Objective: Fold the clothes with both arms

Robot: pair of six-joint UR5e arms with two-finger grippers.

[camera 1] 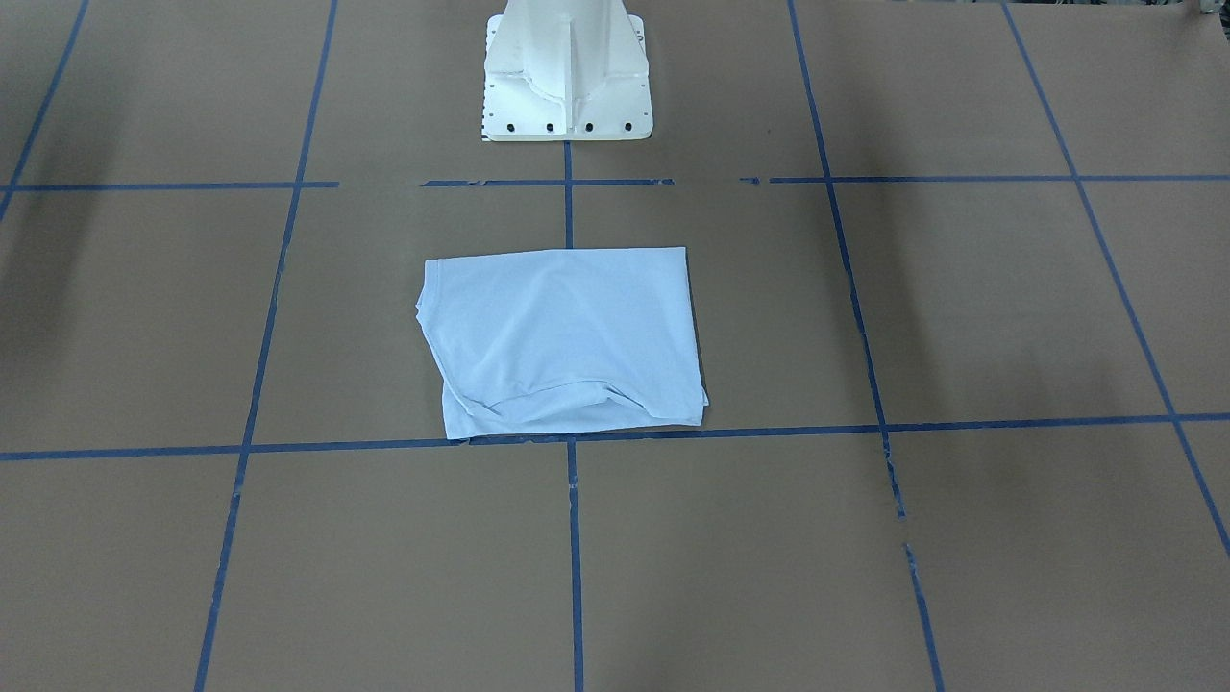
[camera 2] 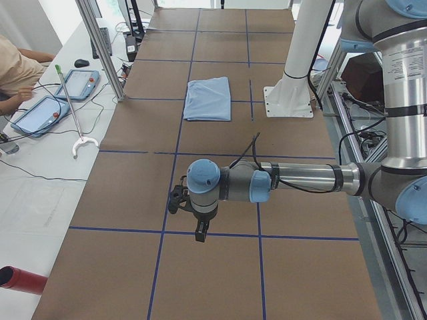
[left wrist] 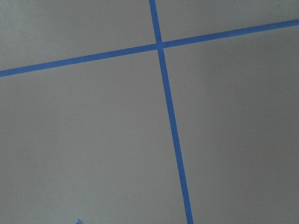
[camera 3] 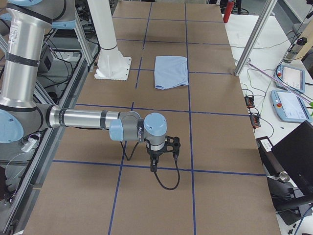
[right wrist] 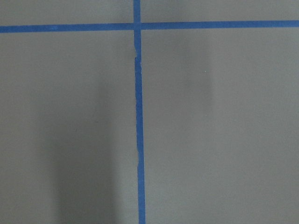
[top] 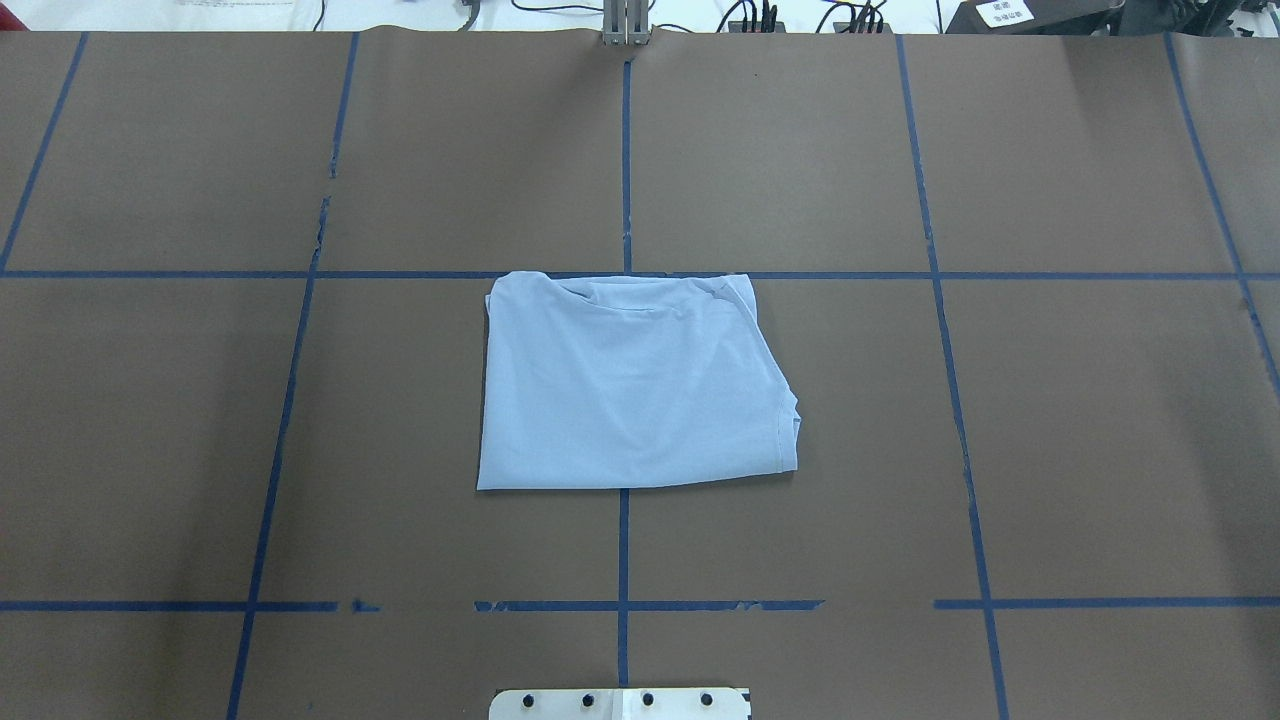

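Observation:
The clothes are one light blue T-shirt (camera 1: 567,336) folded into a rough rectangle, lying flat at the table's middle in front of the pedestal (top: 630,385) (camera 2: 208,99) (camera 3: 171,71). Neither arm touches it. The left arm stretches low over the table far from the shirt, and its gripper (camera 2: 175,200) shows only in the exterior left view, so I cannot tell its state. The right arm reaches out at the opposite end, and its gripper (camera 3: 172,146) shows only in the exterior right view, state unclear. Both wrist views hold only brown table and blue tape.
The white pedestal base (camera 1: 567,77) stands just behind the shirt. Blue tape lines (top: 625,150) grid the brown table. Beside the table, a person's arm (camera 2: 13,73), teach pendants (camera 2: 40,113) (camera 3: 291,105), a hooked stick (camera 2: 73,113) and a red cylinder (camera 2: 20,279).

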